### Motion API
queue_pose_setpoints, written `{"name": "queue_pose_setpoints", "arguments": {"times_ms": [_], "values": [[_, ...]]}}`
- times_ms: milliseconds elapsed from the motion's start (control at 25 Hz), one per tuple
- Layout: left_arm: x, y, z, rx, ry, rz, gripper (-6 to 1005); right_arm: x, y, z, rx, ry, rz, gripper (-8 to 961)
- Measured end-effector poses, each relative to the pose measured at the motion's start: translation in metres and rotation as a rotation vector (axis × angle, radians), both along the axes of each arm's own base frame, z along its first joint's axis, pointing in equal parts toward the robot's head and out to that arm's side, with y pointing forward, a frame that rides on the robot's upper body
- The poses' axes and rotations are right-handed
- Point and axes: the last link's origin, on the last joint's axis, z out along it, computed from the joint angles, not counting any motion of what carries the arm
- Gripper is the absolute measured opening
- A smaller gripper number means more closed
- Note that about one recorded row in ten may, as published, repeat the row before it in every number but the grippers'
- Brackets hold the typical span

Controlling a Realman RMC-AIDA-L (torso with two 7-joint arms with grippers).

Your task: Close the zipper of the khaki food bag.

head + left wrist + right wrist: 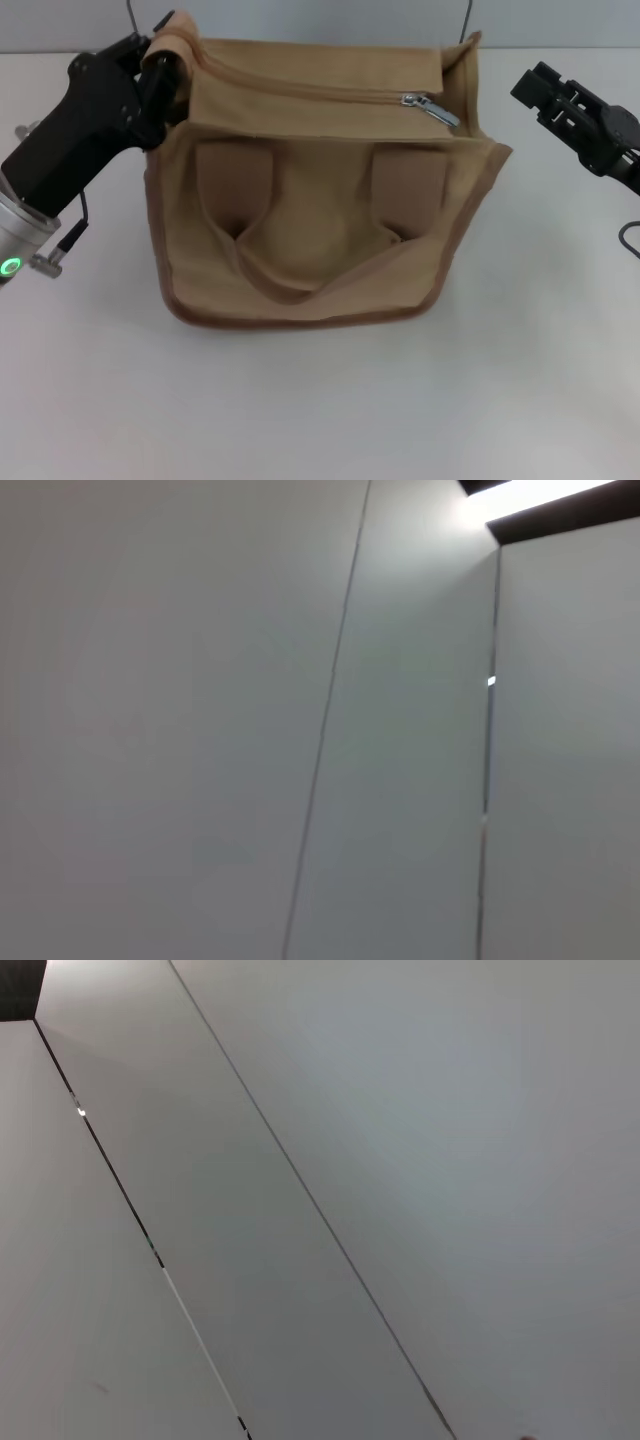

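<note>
White matte tabletop: spreading across the whole head view and bearing everything listed below.

Boxy tan canvas food bag with darker brown edge piping: sitting upright near the middle of the table, slightly toward the far edge, between the two arms. Its flat top flaps are lying nearly level.

One wide brown strap handle: drooping down the near face of the bag, its loop sagging toward the bottom seam.

Black left gripper: reaching in from the robot's left and pressing against the bag's top left corner, its fingers appearing to be clamping the raised corner fabric there, though the contact is partly hidden by the cloth. A green indicator light is glowing on the silver wrist ring behind it.

Black right gripper: hanging above the table just off the bag's right side, apart from the cloth and holding nothing; whether its jaws are parted or together cannot be told.

Tan zipper track: running along the top flaps from left to right.

Small shiny silver metal slider with pull tab: resting near the right end of the track.

Both wrist views are showing only pale wall panels with thin seams.
</note>
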Motion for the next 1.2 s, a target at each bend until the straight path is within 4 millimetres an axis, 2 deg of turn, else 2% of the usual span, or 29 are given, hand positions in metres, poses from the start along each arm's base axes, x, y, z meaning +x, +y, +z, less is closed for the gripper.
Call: {"name": "queue_pose_setpoints", "arguments": {"times_ms": [240,280,440,520,560,680,720,760,880,920,1080,1160,1200], "values": [[-0.025,-0.007,-0.001,0.042,0.03,0.127,30,0.002,-0.001,-0.001,0.034,-0.023,0.004,620],[-0.031,-0.011,0.001,0.052,0.028,0.152,64,0.003,-0.002,-0.003,0.051,-0.034,0.009,657],[-0.054,-0.027,0.009,0.094,0.015,0.243,198,0.004,-0.005,-0.004,0.074,-0.035,0.011,697],[-0.077,-0.048,0.016,0.161,0.002,0.346,276,0.006,-0.006,-0.004,0.097,-0.02,-0.006,718],[-0.077,-0.048,0.016,0.161,0.002,0.346,315,0.007,-0.006,-0.003,0.108,-0.019,-0.01,728],[-0.095,-0.071,0.021,0.235,0.009,0.421,431,0.007,-0.006,-0.003,0.132,-0.03,-0.003,758],[-0.105,-0.085,0.027,0.259,0.005,0.456,478,0.005,-0.006,-0.004,0.139,-0.034,0.009,758],[-0.105,-0.085,0.027,0.259,0.005,0.456,525,0.005,-0.006,-0.004,0.139,-0.034,0.009,758],[-0.115,-0.102,0.036,0.279,0.003,0.48,667,0.003,-0.008,-0.003,0.146,-0.03,0.024,758],[-0.121,-0.113,0.043,0.287,-0.029,0.503,689,0.003,-0.008,-0.004,0.151,-0.029,0.027,758],[-0.126,-0.125,0.055,0.314,-0.055,0.513,779,-0.003,-0.009,-0.009,0.141,-0.024,0.056,758],[-0.121,-0.129,0.057,0.293,-0.017,0.453,801,-0.008,-0.014,-0.011,0.145,-0.036,0.115,758],[-0.118,-0.129,0.057,0.267,0.012,0.414,801,-0.016,-0.021,-0.015,0.147,-0.058,0.208,758]]}}
